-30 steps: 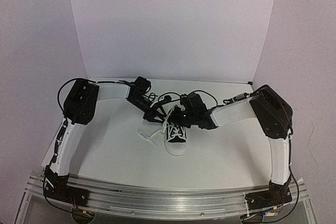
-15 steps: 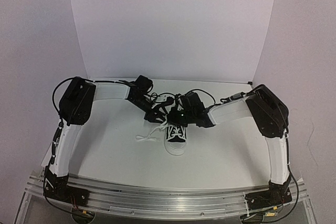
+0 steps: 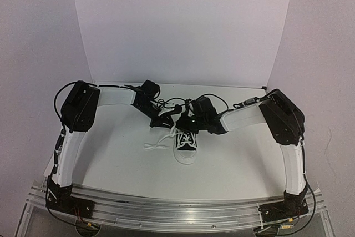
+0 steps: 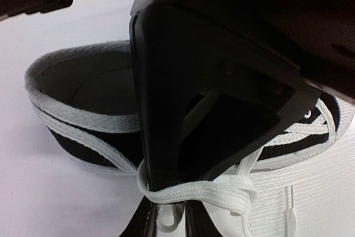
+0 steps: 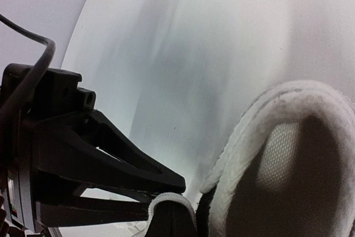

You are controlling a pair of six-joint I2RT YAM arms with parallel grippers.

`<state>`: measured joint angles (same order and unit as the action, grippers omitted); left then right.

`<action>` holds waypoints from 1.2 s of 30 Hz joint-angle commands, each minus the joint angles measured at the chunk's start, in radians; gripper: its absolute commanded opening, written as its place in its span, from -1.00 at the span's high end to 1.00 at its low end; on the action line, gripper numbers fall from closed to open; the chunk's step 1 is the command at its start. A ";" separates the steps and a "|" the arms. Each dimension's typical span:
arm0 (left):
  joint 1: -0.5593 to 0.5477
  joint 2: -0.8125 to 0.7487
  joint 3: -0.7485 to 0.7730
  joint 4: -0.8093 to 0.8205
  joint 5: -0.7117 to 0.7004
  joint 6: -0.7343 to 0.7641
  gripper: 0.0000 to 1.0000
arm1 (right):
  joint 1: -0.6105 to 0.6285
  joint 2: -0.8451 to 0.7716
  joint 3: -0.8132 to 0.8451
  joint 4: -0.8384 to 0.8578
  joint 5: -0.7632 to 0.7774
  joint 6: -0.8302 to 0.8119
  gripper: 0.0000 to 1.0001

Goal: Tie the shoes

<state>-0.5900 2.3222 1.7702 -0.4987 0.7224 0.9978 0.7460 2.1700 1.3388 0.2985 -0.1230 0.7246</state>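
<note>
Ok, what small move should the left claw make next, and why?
Probably finish closing the left claw, then draw it slowly leftward, away from the sneaker. Its tips seem to be just closing on the lace, which wraps the other claw's finger loosely, and slack lies on the table beside the shoe, so pulling should tighten the wrap.

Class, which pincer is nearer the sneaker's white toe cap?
Right. The right pincer hangs straight behind the toe cap, over the heel opening; the left pincer is off to the heel's left.
</note>
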 commanded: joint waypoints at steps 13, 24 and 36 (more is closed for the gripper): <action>-0.002 -0.044 0.068 -0.043 -0.071 -0.102 1.00 | 0.006 -0.206 -0.069 0.023 -0.091 -0.190 -0.02; -0.002 -0.050 0.055 -0.039 -0.088 -0.208 1.00 | 0.164 -0.325 -0.109 -0.369 0.010 -0.589 -0.14; -0.002 -0.039 0.045 -0.022 -0.098 -0.243 1.00 | 0.204 0.069 0.267 -0.506 0.095 -0.854 -0.33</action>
<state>-0.5900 2.3222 1.7981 -0.5400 0.6239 0.7791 0.9648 2.1845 1.5221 -0.1505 -0.0935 -0.0341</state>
